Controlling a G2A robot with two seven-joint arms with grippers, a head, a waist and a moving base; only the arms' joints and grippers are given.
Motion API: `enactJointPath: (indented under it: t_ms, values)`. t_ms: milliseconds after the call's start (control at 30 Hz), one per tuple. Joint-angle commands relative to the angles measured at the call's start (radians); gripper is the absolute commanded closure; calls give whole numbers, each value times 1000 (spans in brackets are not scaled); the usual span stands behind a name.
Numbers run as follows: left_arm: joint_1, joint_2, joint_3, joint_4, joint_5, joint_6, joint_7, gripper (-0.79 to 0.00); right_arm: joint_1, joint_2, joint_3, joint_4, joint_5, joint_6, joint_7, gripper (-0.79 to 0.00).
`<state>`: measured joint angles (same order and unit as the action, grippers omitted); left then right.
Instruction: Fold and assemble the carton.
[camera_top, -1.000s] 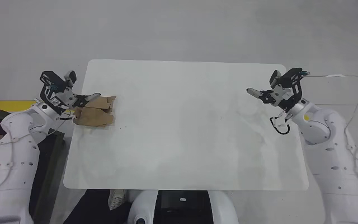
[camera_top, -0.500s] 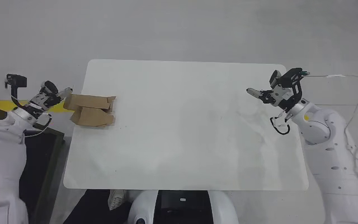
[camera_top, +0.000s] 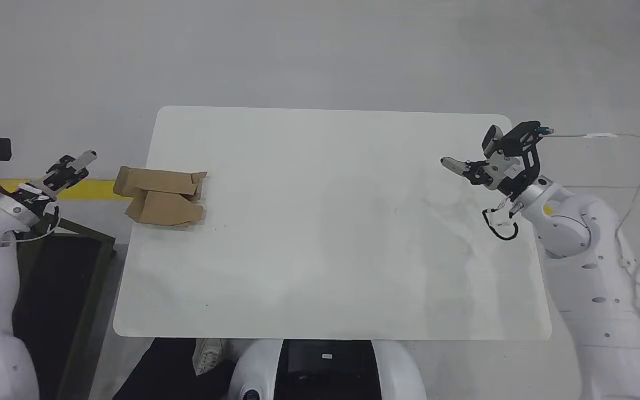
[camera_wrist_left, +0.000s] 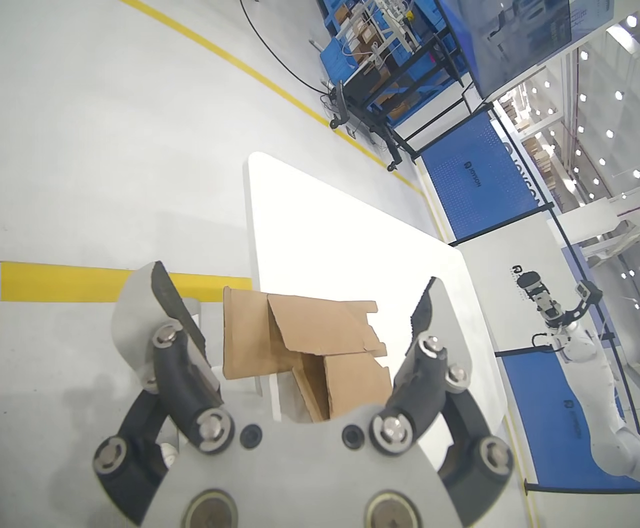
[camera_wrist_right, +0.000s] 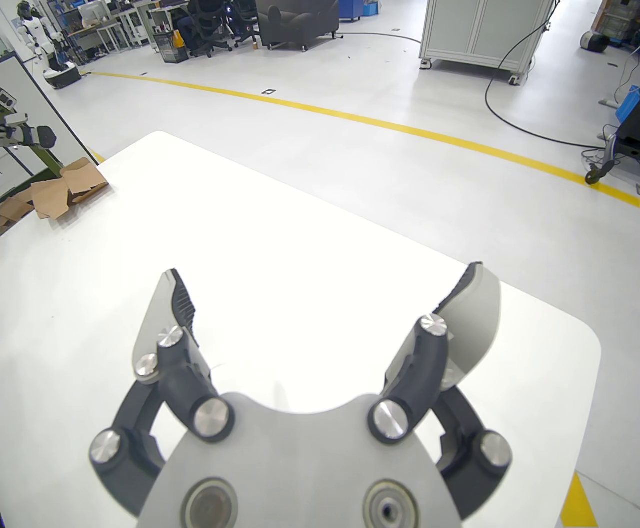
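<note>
A brown cardboard carton (camera_top: 160, 196), flattened and partly folded with loose flaps, lies on the white table (camera_top: 330, 230) at its left edge and overhangs it a little. My left gripper (camera_top: 72, 167) hangs open off the table, to the left of the carton and apart from it; in the left wrist view the carton (camera_wrist_left: 305, 345) lies beyond the open left gripper (camera_wrist_left: 295, 295). My right gripper (camera_top: 455, 165) hovers open above the table's right side, empty, far from the carton (camera_wrist_right: 65, 190); its own view shows the right gripper (camera_wrist_right: 325, 295) with nothing between its fingers.
A yellow floor line (camera_top: 75, 187) runs beside the table's left edge. A dark stand (camera_top: 55, 300) sits on the floor under my left arm. The table's middle and front are bare white surface.
My left gripper moved away from the carton and drew back leftward off the table. The carton stays at the left edge. The right arm has not moved.
</note>
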<state>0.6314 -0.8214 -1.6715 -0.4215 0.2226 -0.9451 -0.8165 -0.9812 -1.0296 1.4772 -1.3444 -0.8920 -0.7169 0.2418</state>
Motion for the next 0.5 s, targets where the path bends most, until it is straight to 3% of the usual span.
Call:
enactJointPath:
  t_ms: [0, 200, 300, 467]
  values:
    - [0, 0, 0, 0, 0, 0, -1, -785, 0, 0, 0, 0, 0, 0, 0, -785]
    - [3, 0, 0, 3, -4, 11, 2, -785, 0, 0, 0, 0, 0, 0, 0, -785]
    - [16, -3, 0, -3, -44, 119, -16, -785, 0, 0, 0, 0, 0, 0, 0, -785]
    - [25, 19, 0, 3, -23, 284, -105, -785, 0, 0, 0, 0, 0, 0, 0, -785]
